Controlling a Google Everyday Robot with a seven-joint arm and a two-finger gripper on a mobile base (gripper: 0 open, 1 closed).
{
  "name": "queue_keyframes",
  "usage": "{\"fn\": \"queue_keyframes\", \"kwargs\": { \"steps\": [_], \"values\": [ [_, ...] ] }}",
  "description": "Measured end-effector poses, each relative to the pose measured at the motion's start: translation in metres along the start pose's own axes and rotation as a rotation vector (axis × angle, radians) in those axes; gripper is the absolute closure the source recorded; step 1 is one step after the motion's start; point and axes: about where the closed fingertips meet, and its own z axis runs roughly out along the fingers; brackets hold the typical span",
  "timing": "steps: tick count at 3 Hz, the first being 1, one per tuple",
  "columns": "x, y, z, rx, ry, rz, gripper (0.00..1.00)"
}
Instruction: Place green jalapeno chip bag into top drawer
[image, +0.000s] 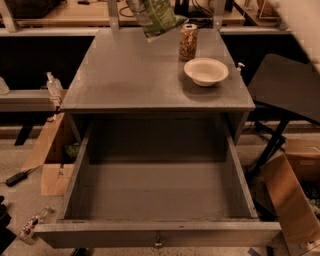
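The green jalapeno chip bag (156, 18) hangs in the air above the back edge of the grey cabinet top (140, 75), its upper end cut off by the top of the camera view. My gripper holds it from the side and is itself out of view past that edge. A pale part of my arm (300, 15) shows at the top right corner. The top drawer (150, 233) is pulled fully out toward the camera, and its inside looks empty. Its small knob (158, 244) is at the centre of the front panel.
A tall patterned brown can (188, 42) and a white bowl (206, 71) stand on the cabinet's back right. Cardboard boxes lie on the floor at left (50, 160) and right (292, 200). A black stand (285, 90) is to the right, a bottle (54, 85) on a left shelf.
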Motion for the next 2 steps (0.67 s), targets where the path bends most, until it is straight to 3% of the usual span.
{"fn": "queue_keyframes", "kwargs": {
  "steps": [1, 2],
  "values": [
    [-0.034, 0.014, -0.088, 0.093, 0.002, -0.025, 1.0],
    [-0.017, 0.018, -0.084, 0.078, 0.028, -0.022, 1.0]
  ]
}}
